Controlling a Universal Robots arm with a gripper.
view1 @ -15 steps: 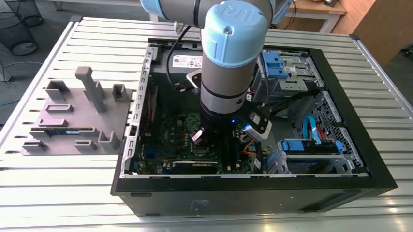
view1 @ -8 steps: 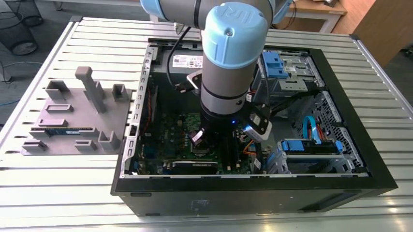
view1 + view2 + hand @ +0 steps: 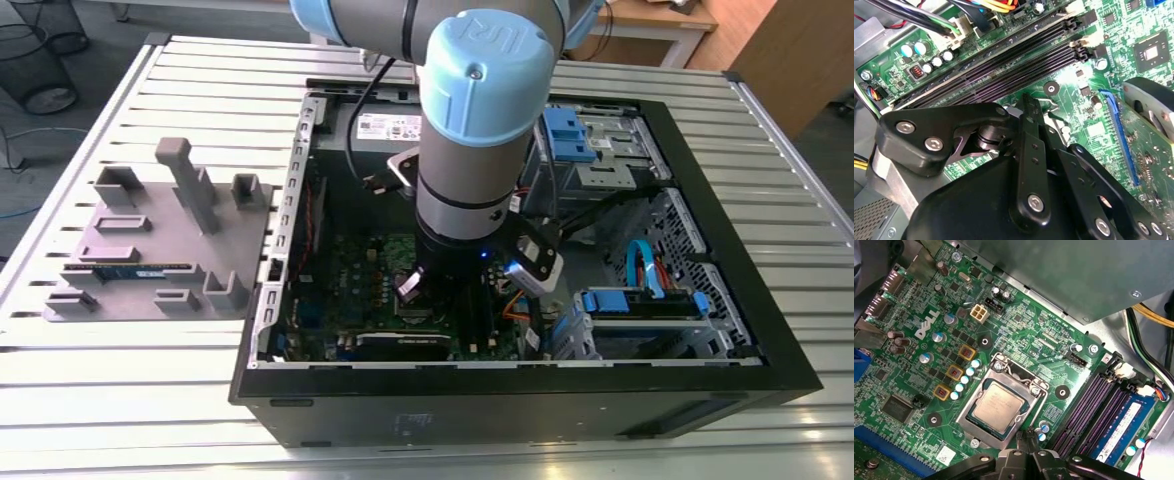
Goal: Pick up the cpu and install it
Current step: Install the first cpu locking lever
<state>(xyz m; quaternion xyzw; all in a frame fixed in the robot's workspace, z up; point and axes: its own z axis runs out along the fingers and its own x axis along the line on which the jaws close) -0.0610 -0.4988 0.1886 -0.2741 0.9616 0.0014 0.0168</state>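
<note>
The cpu (image 3: 996, 405), a small square chip with a silver-grey metal top, lies flat inside the metal socket frame (image 3: 1004, 371) on the green motherboard (image 3: 929, 340). In the first wrist view my gripper (image 3: 1027, 436) hovers just off the socket's edge, its two black fingertips pressed together and holding nothing. The second wrist view looks along the gripper's black linkage, with the gripper (image 3: 1027, 102) over the board near the empty memory slots (image 3: 1004, 70). In the exterior view the arm (image 3: 467, 150) reaches down into the open computer case (image 3: 747, 250).
A blue memory stick (image 3: 1119, 427) sits in the outer slot beside the socket. The grey power-supply box (image 3: 1069, 275) overhangs the board. Cable bundles (image 3: 1149, 365) run along the case side. A grey tray (image 3: 147, 240) lies on the slatted table at the exterior view's left.
</note>
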